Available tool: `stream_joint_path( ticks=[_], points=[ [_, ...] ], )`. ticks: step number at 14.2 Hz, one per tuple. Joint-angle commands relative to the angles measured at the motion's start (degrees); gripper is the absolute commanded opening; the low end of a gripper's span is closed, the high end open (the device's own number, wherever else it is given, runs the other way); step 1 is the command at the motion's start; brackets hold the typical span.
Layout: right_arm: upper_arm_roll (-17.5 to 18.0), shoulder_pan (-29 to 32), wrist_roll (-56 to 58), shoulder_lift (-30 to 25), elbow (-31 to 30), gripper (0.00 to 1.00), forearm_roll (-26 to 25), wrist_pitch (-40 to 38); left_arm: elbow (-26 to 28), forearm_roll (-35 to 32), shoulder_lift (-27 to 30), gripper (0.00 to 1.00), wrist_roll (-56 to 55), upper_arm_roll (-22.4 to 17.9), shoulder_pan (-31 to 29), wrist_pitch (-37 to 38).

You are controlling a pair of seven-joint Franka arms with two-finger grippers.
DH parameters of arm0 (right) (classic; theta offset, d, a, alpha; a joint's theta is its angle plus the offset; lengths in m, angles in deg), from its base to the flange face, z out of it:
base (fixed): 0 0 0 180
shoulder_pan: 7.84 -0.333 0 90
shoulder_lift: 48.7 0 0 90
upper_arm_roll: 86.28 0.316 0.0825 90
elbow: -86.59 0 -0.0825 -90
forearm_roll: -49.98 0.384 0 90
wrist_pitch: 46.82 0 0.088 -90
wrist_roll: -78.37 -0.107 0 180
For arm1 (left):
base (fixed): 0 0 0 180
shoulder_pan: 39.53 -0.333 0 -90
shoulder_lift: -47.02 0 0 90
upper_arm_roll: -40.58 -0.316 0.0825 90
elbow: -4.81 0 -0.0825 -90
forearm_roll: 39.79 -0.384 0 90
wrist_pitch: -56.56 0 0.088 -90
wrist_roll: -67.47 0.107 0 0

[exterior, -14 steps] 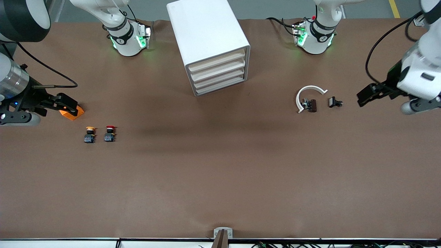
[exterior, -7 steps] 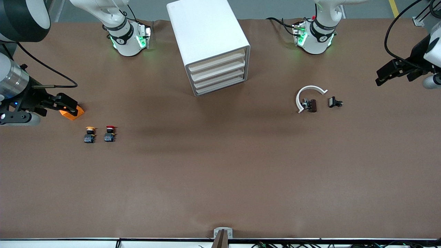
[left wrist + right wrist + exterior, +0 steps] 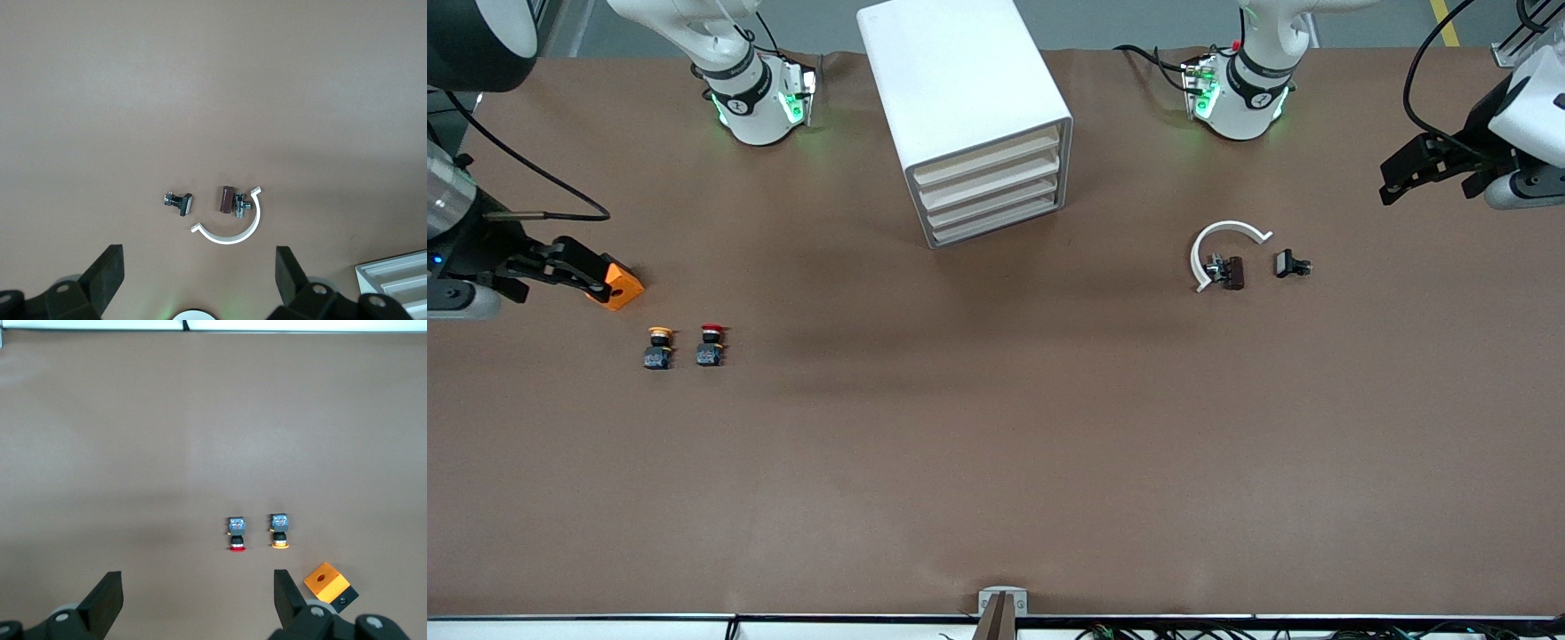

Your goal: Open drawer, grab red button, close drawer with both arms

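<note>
Nearby — orange block [image 3: 616, 285], yellow button [image 3: 658, 347]

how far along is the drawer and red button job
All drawers of the white drawer unit are shut. The red button stands on the table beside the yellow button. The left gripper and right gripper are open, holding nothing. This fits either the job's beginning or its end.

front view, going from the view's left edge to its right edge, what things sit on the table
orange block → yellow button → red button → drawer unit → white ring → small black part
</note>
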Motion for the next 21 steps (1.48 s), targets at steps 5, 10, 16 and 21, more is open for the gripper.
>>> stream_joint_path(
  ticks=[5,10,16,21],
  points=[
    [0.30,2.48,0.05,0.63,2.39,1.00,1.09,-1.10,3.87,0.67,3.73,1.00,1.12,-0.07,0.27,0.57],
    [0.74,2.04,-0.04,0.71,2.39,1.00,1.18,-0.84,4.04,0.59,3.74,1.00,1.12,0.37,0.18,0.39],
    [0.74,1.42,-0.22,0.98,2.39,1.00,1.26,0.21,3.87,0.24,3.47,1.00,1.12,0.28,0.36,0.22],
    [0.66,0.54,0.22,1.15,1.95,1.00,3.20,-1.01,3.69,0.41,2.95,1.00,1.12,1.24,0.44,0.30]
  ],
)
